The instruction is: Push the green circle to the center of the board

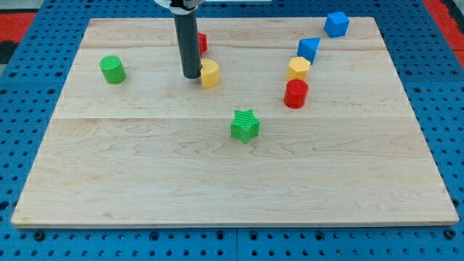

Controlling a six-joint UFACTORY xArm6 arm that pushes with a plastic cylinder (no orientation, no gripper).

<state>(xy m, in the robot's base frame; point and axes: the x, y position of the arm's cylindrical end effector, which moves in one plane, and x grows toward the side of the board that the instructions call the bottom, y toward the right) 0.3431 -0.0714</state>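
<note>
Resting on a pale wooden bench [145,174] are seven small blocks: two green, two yellow, two blue, and two red, one of the reds half hidden, making eight in all if that one is counted.

With the green star [245,125] near the bench's middle as landmark:

- The green circle [112,69] lies far off toward the view's upper left.
- A yellow block [210,73] sits above and slightly left of it.
- A red block [202,43], partly hidden by the rod, lies higher still.
- A red cylinder [296,94] stands to the upper right, with a yellow hexagon-like block [298,69] touching it above.
- A blue block [309,48] and a blue cube [336,24] follow farther up and right.

This arm carries no claw, so none can be spread or pressed together. My tip [192,76] touches the yellow block's left side; the green circle is well apart to the tip's left.
</note>
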